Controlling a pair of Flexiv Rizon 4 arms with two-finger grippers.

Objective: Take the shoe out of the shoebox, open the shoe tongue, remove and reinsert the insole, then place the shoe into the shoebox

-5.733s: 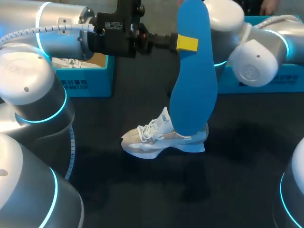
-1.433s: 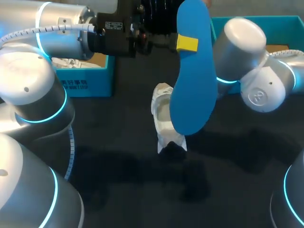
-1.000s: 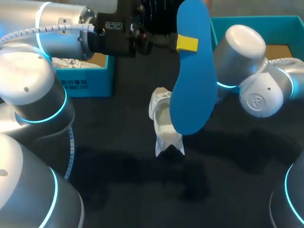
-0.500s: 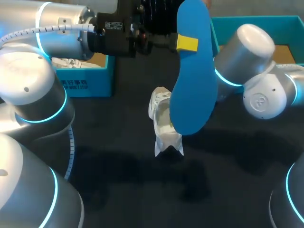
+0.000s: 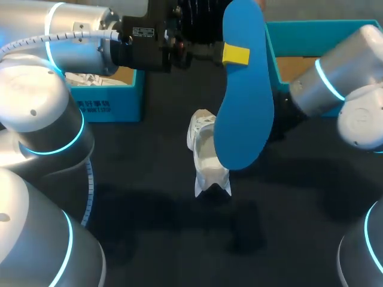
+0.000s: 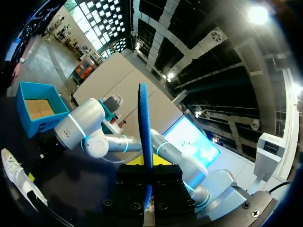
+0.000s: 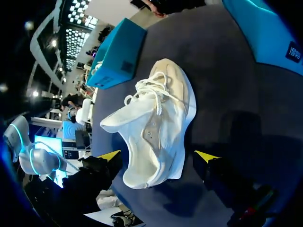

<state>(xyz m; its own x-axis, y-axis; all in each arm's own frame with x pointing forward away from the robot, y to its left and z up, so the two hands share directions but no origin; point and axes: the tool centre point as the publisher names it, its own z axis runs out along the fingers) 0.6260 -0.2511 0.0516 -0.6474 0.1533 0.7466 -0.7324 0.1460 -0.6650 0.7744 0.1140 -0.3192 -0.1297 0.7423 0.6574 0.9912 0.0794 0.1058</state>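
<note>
A blue insole (image 5: 242,101) hangs upright above the table, with my left gripper (image 5: 235,54) shut on its upper part. In the left wrist view the insole (image 6: 144,127) stands edge-on between the fingers of that gripper (image 6: 145,165). The white shoe (image 5: 206,156) rests on the black table under the insole, its opening showing from above. My right gripper (image 7: 158,156) is open, its yellow tips either side of the shoe's heel end (image 7: 156,127) without touching it. In the head view the insole hides the right gripper.
One blue shoebox (image 5: 108,98) with white paper inside stands at the back left. Another blue box (image 5: 311,36) stands at the back right, behind my right arm (image 5: 335,84). The black table (image 5: 179,239) lies bare in front of the shoe.
My right gripper has stayed open, and the right arm has drawn back to the right. The shoe stays put. The left arm and insole have not moved.
</note>
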